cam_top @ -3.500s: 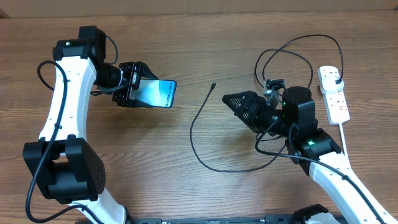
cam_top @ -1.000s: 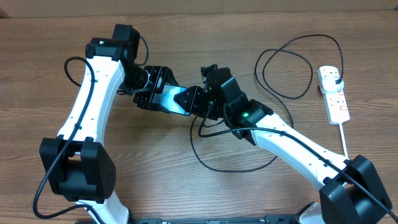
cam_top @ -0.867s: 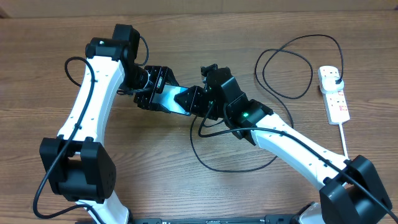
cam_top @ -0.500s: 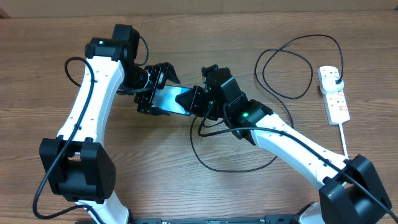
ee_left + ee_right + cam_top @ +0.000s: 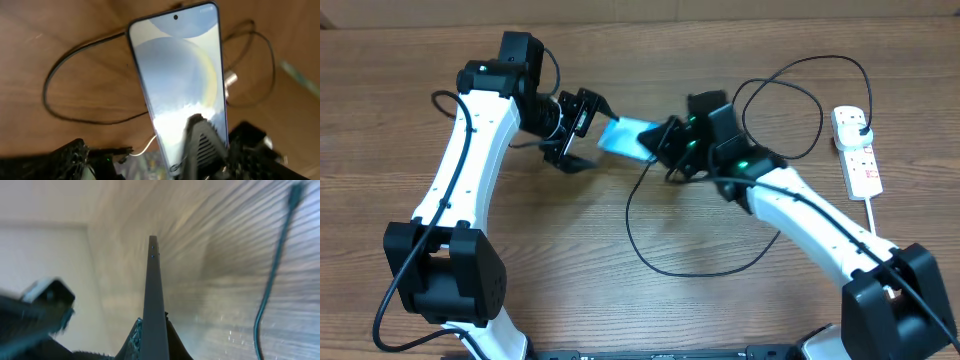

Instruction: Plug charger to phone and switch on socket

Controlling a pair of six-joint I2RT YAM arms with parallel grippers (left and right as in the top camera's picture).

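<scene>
The phone [image 5: 625, 137] hangs tilted above the table, and my right gripper [image 5: 665, 148] is shut on its right end. The right wrist view shows the phone [image 5: 152, 290] edge-on, pinched at its near end by that gripper [image 5: 154, 326]. My left gripper [image 5: 590, 131] stands open just left of the phone, apart from it. In the left wrist view the lit screen [image 5: 175, 75] fills the middle with a right finger [image 5: 200, 145] across its lower end. The black charger [image 5: 630, 225] loops over the table to the white socket [image 5: 857, 150]; its tip [image 5: 297, 190] lies loose.
The socket's thick white cord [image 5: 873, 215] runs toward the front right edge. More charger loops [image 5: 780, 105] lie behind the right arm. Both arms reach toward the middle of the wooden table [image 5: 570, 260].
The left gripper opened and let go of the phone. The right gripper closed on the phone's other end and carried it to the right, away from the left fingers.
</scene>
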